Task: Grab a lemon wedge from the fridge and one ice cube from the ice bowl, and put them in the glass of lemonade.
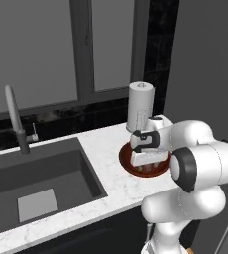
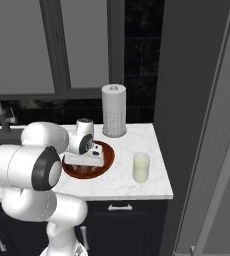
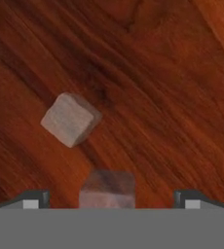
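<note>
Fingers (image 3: pixel 36 198) stand spread fully wide, gripping nothing; you see one ice cube (image 3: pixel 107 189) between the tips, a second cube (image 3: pixel 70 119) lying apart from it. The gripper (image 1: pixel 148 159) hangs low inside the ice bowl (image 1: pixel 127 164) on the counter (image 2: pixel 129 187). The glass of lemonade (image 2: pixel 141 167) stands near the bowl, by the fridge (image 2: pixel 187 100).

Hidden and cut-off parts
The hand is covering most of the bowl (image 1: pixel 127 159); the lower cube (image 3: pixel 107 189) is getting cut off at the hand view's bottom.
</note>
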Tool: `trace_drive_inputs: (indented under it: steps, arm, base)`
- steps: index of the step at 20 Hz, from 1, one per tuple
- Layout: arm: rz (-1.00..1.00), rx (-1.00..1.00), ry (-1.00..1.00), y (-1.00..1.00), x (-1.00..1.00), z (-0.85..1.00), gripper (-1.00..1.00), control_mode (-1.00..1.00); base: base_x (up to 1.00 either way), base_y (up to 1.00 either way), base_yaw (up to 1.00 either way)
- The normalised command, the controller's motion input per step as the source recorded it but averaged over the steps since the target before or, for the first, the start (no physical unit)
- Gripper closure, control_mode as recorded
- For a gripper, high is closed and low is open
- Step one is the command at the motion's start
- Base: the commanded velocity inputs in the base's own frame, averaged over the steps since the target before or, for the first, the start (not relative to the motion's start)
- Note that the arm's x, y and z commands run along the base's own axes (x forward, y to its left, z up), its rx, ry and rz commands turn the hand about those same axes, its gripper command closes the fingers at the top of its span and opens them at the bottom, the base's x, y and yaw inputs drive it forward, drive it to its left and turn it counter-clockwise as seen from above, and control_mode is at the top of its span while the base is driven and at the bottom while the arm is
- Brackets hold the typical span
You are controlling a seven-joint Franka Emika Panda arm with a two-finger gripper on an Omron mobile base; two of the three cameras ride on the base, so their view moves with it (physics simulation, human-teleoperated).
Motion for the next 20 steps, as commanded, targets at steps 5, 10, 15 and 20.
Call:
trace_drive_inputs:
  steps: [5,10,15,20]
  arm:
    - [0.0,0.0,-0.01,0.0,0.1,-0.07,-1.0,-1.0]
    - [0.0,0.0,-0.08,0.0,-0.01,-0.02,-1.0,-1.0]
    - [0.0,0.0,-0.18,0.0,-0.47,-0.02,-1.0,-1.0]
    - [0.0,0.0,-0.09,0.0,-0.01,0.0,-1.0,-1.0]
  base:
    - [0.0,0.0,0.0]
    - [0.0,0.0,0.0]
    - [0.0,0.0,0.0]
    - [0.0,0.0,0.0]
